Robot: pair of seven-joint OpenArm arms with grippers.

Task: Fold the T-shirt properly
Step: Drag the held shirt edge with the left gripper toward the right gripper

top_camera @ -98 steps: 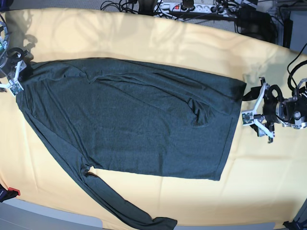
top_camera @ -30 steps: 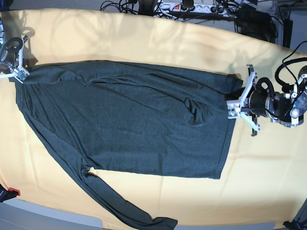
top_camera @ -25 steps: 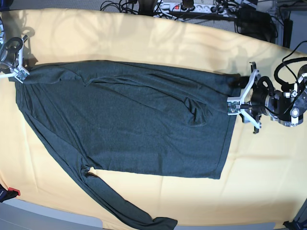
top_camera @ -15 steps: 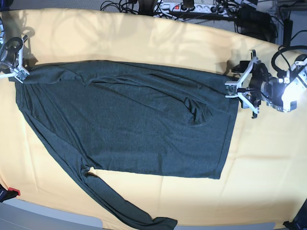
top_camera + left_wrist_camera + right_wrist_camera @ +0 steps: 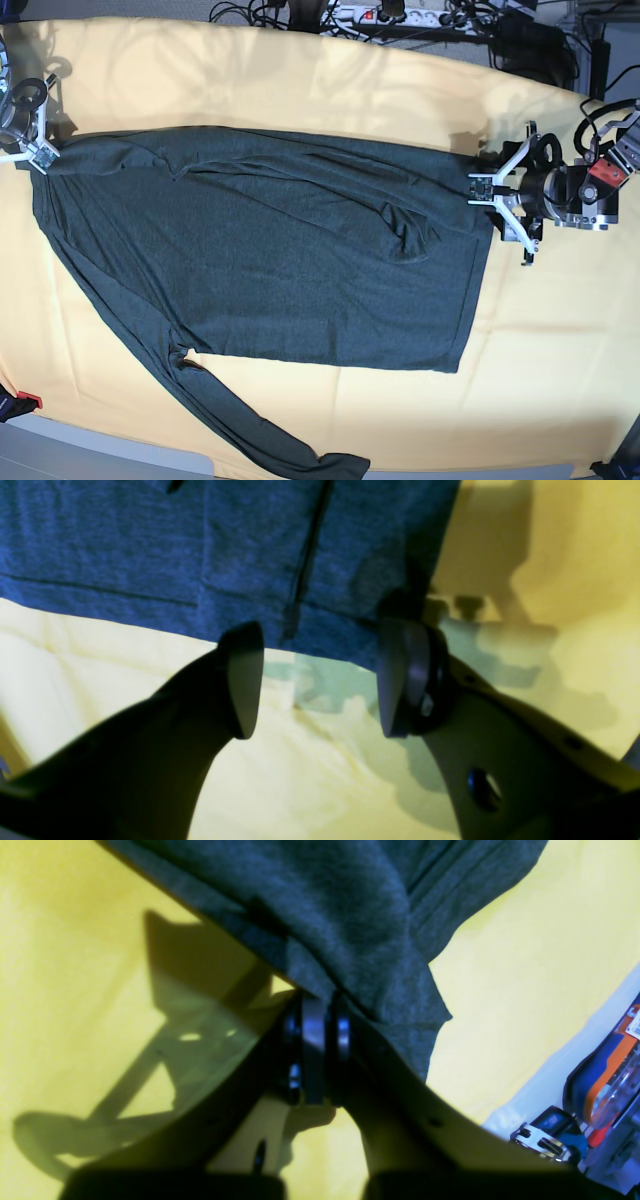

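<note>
The T-shirt [image 5: 270,250], dark teal-grey with long sleeves, lies spread flat across the yellow table [image 5: 300,80]. One sleeve [image 5: 240,425] trails toward the front edge. My left gripper [image 5: 497,205] stands open at the hem's far right corner. In the left wrist view the hem edge [image 5: 300,570] lies just at the tips of the spread fingers [image 5: 242,680], with the left gripper [image 5: 320,680] holding nothing. My right gripper [image 5: 40,153] is shut on the shirt's far left corner. The right wrist view shows the right gripper [image 5: 320,1040] pinching bunched fabric [image 5: 350,925].
A power strip and tangled cables [image 5: 400,15] lie beyond the table's back edge. A small red object [image 5: 27,402] sits off the front left edge. Orange and blue tools [image 5: 610,1065] show past the table edge in the right wrist view.
My left gripper has shifted up along the hem toward its far corner. The right gripper has moved a little and shut on the left corner. The shirt's far edge has been drawn a little to the left; the rest lies as before.
</note>
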